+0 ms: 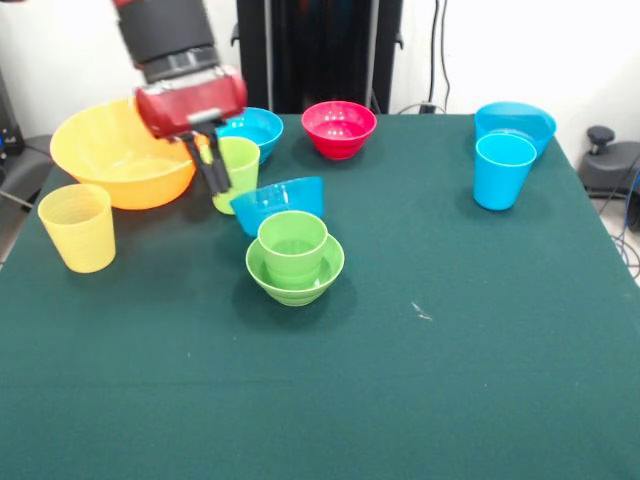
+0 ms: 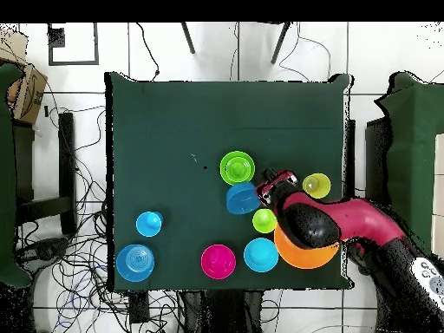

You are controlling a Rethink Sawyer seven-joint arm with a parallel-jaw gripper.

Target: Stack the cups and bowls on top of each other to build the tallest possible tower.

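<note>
- Nearest the camera on the green counter (image 1: 420, 400), the tower (image 1: 294, 258) stands as a green cup nested upright in a small green bowl; light, stiff plastic, likely to skid if nudged from the side.
- Just behind it, a blue bowl (image 1: 280, 203) lies tipped on its side, touching or nearly touching the stack; its thin rim looks the easiest place to pinch.
- At the left edge, a pale yellow cup (image 1: 78, 227) stands apart from the rest; smooth tapered walls would probably slip in a side squeeze, so one finger inside the rim seems safer.
- Farther back, the gripper (image 1: 214, 165) hangs beside the yellow-green cup (image 1: 236, 170); its dark fingers (image 1: 216, 178) are in the air, clear of the cup.
- On the right, a sky-blue cup (image 1: 503, 170) stands in front of a shallow blue bowl (image 1: 516, 122).
- Along the far side sit the big orange bowl (image 1: 112, 155), a blue bowl (image 1: 255, 127) and a red bowl (image 1: 339, 127), all open side up; the orange one, widest and bulkiest, would need a rim grip.
</note>
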